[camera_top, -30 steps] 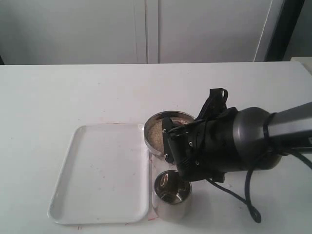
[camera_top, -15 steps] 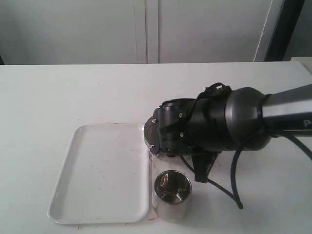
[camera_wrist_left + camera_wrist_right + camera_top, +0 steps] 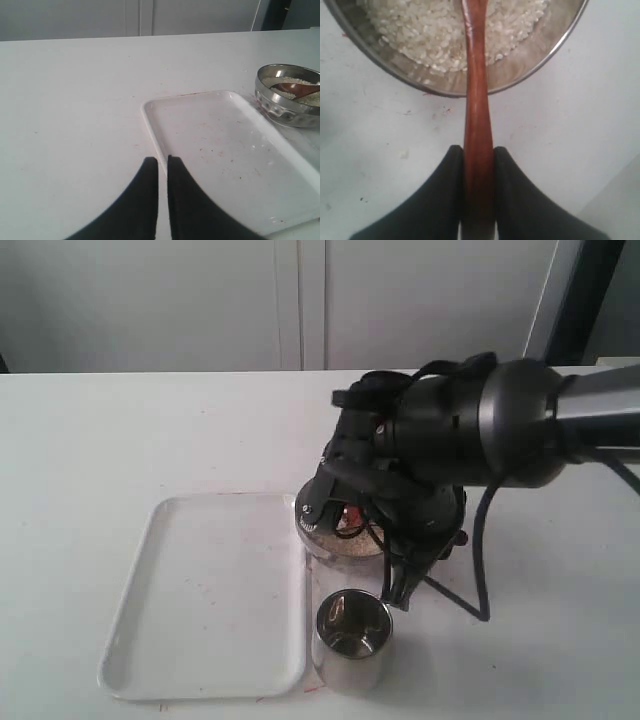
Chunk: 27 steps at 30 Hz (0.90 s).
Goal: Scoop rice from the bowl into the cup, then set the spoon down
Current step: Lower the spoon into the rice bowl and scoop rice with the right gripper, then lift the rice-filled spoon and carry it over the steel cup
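Observation:
The wooden spoon (image 3: 477,100) is held by its slim handle in my right gripper (image 3: 478,150), which is shut on it. Its tip reaches over the rim into the rice (image 3: 430,35) in the steel bowl (image 3: 540,65). In the exterior view my right arm (image 3: 450,440) hangs over the bowl (image 3: 318,543) and hides most of it. The steel cup (image 3: 352,635) stands upright just in front of the bowl, apart from the arm. The left wrist view shows the bowl (image 3: 285,105) with the spoon (image 3: 295,89) in it. My left gripper (image 3: 163,160) is slightly open and empty.
A white tray (image 3: 200,590) lies left of the bowl and cup, its right edge close to both. My left gripper hovers outside the exterior view. A black cable (image 3: 478,570) loops down from my right arm beside the bowl.
My right arm has shifted and turned a little above the bowl. The cup still stands uncovered, and the spoon points down into the rice.

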Available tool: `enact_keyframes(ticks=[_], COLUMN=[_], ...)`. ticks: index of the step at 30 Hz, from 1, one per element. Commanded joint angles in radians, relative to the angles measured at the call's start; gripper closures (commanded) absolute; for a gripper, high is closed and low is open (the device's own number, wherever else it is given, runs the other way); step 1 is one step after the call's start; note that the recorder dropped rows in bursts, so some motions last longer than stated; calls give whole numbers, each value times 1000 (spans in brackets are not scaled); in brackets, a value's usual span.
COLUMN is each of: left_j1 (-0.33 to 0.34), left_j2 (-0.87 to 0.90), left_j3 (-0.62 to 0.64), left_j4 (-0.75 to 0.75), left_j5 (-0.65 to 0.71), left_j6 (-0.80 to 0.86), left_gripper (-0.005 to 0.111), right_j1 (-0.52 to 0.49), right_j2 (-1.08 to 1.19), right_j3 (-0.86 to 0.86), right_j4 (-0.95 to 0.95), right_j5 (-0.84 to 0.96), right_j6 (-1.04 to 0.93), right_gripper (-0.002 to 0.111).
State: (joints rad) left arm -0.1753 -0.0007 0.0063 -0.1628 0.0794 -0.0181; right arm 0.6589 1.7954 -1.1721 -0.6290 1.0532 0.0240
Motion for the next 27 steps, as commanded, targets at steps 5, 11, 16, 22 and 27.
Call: enact_keyframes(ticks=[5,11,16,22,27], left_j1=[-9,-9,-9,-9,-9], left_j2=[1,1,1,1,1], left_j3=[-6,-6,-6,-6,-6], left_j4=[-8,-8,-8,-8,-8], left_j5=[-3,-3,-3,-3,-3], left_j6=[0,0,0,0,0], left_gripper=[92,92,92,92,92], right_j1=[-92,-142,-151,-151,-151], right_j2=[-108,-146,-192,-276,-347], right_j3=[-6,27,118,231,270], right_j4=[169,276,283,283,282], right_j5=[-70,-126,-230,-321,-295], right_j6=[-78,-126,-118,-72,-70], right_gripper=[108,108,108,108,108])
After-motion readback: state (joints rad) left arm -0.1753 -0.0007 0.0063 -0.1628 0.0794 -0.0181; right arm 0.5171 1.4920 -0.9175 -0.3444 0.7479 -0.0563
